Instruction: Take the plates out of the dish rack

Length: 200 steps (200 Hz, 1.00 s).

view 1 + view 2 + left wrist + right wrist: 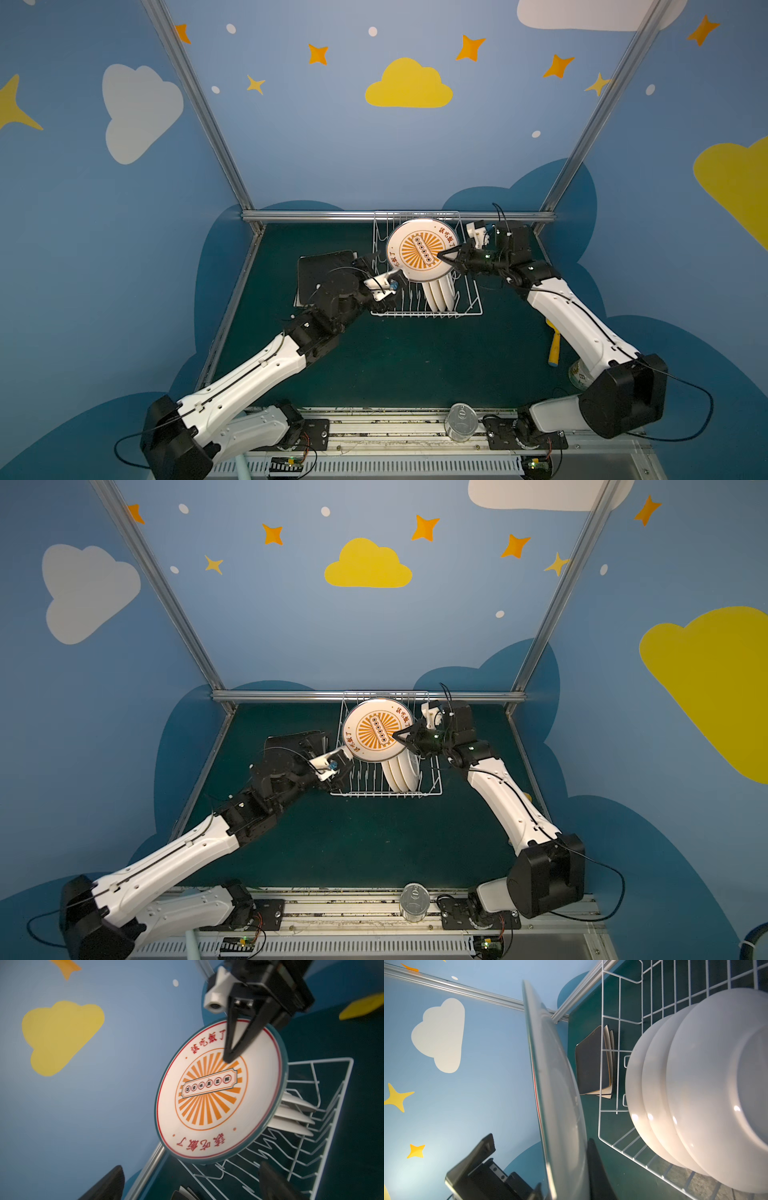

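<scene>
One clear jar (460, 422) nearest, on the front rail. Yellow-handled tool (554, 345) lies on the table (415, 365) further in, right side, partly under the right arm.

Dish rack (474, 308) is mid-table, far end up against the back rail. Three white plates (438, 296) stand on edge in its near half, packed together, backs facing the right arm.

Left gripper (191, 1167): jaws spread wide, nothing between them, just beside the lower-left rim of the sunburst plate (419, 249).

Sunburst plate is up above the rack's far half, printed face tilted toward the left arm. Right gripper (444, 254) is clamped on its right rim, one finger on the face, one behind.

Square plates (324, 270) are stacked flat on the table left of the rack, black one on top, cream edges showing beneath in the right wrist view.
</scene>
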Each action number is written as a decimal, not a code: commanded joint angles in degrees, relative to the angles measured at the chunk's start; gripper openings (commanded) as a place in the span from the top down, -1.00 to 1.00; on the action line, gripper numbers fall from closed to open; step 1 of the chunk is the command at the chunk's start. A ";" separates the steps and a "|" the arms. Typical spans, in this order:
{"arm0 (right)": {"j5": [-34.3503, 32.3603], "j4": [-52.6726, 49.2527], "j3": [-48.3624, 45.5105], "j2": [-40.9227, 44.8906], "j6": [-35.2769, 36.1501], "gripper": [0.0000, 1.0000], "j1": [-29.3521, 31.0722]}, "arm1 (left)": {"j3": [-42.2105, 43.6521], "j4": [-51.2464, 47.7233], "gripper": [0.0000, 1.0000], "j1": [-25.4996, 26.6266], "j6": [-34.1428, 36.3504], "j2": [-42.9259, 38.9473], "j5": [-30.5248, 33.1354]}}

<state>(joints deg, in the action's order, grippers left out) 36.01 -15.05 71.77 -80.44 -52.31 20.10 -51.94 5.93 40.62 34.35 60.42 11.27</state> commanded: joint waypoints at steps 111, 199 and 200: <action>2.21 6.78 -3.05 4.62 5.72 1.00 -0.23 | -12.10 -5.23 -0.99 -16.96 -73.83 12.41 -31.40; 4.55 6.70 -3.39 3.55 6.59 1.00 -0.15 | -18.19 0.72 -0.66 -17.30 -81.42 26.24 -49.25; 4.57 6.70 -3.43 3.55 6.64 1.00 -0.15 | -18.15 0.78 -0.65 -17.31 -81.53 26.24 -49.33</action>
<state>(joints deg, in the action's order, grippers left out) 38.59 -11.79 68.45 -78.06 -46.70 20.05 -68.18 3.88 23.62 -44.56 85.82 -31.83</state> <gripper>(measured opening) 0.106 0.863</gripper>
